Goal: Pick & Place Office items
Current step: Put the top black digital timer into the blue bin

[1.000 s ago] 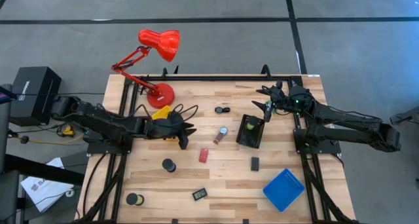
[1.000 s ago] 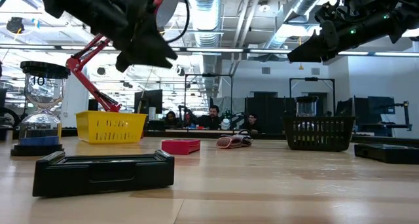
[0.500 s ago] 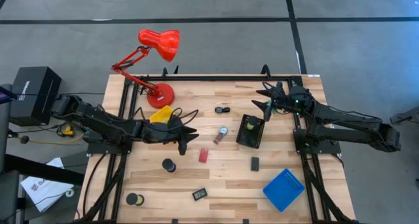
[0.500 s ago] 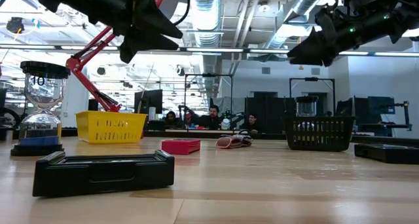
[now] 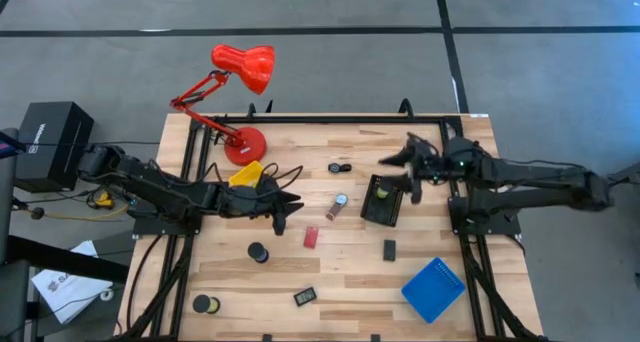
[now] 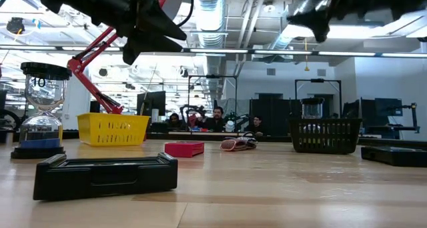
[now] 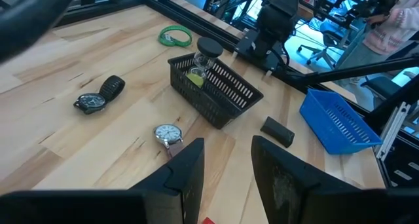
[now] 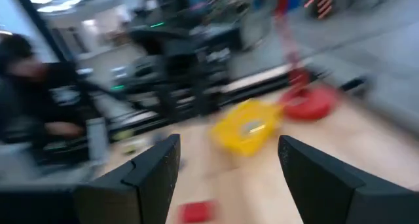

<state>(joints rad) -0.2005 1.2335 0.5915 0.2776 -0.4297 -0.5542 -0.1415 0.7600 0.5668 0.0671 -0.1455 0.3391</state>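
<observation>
Small office items lie loose on the wooden table: a red block [image 5: 311, 237], a silvery watch [image 5: 340, 200], a black watch [image 5: 338, 168], a black disc [image 5: 258, 252], a black block [image 5: 389, 250], a small black clock [image 5: 305, 296] and a black-and-yellow disc [image 5: 204, 304]. A yellow-green piece [image 5: 381, 192] lies in the black basket tray [image 5: 385, 210]. My left gripper [image 5: 290, 210] hovers open and empty left of the silvery watch [image 7: 169, 133]. My right gripper [image 5: 401, 174] hovers open and empty over the black tray's far edge.
A red desk lamp [image 5: 240, 77] stands at the far left, with a yellow tray [image 5: 247, 174] beside its base. A blue tray [image 5: 433, 289] lies at the near right. A green ring [image 7: 175, 35] lies near the far edge. People sit in the room beyond the table.
My left gripper has moved a little toward the table's right edge and risen slightly, staying open. My right gripper has swung fast from beyond the black tray's far right corner toward that tray and turned, staying open. No item has moved.
</observation>
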